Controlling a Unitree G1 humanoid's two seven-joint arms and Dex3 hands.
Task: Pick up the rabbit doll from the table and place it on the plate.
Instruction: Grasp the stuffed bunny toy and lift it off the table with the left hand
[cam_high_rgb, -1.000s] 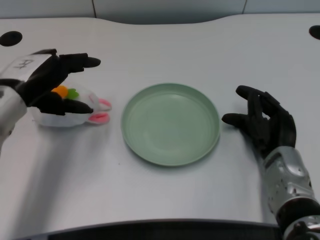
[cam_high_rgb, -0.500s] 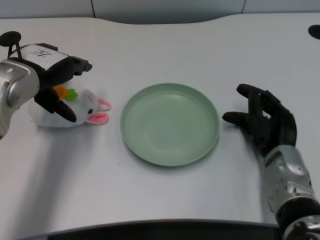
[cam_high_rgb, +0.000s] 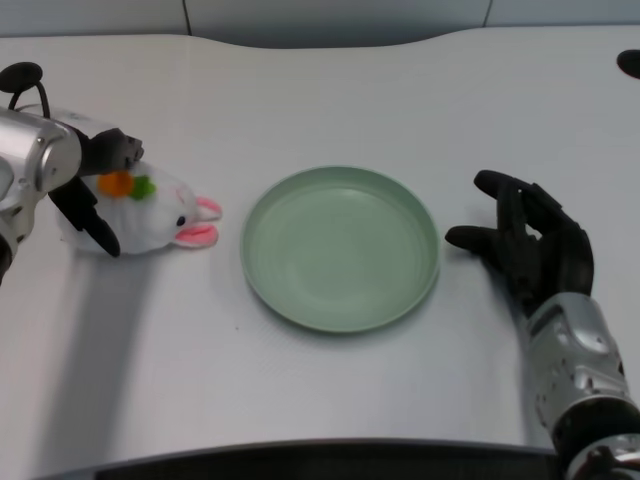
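The white rabbit doll (cam_high_rgb: 158, 212) lies on the table left of the plate, pink ears pointing right, with an orange and green carrot on its back. My left hand (cam_high_rgb: 97, 185) straddles the doll's left end: the thumb (cam_high_rgb: 96, 226) lies along its near side and the other fingers (cam_high_rgb: 117, 150) curl at its far side. The fingers stand apart and the doll rests on the table, not lifted. The round green plate (cam_high_rgb: 341, 247) sits empty at the table's middle.
My right hand (cam_high_rgb: 530, 245) rests on the table just right of the plate. Dark round holes (cam_high_rgb: 20, 76) mark the far left and far right corners of the white table (cam_high_rgb: 330, 390).
My left hand has turned and drawn back left, dropping from above the doll to straddle its left end. The doll and the plate have not moved.
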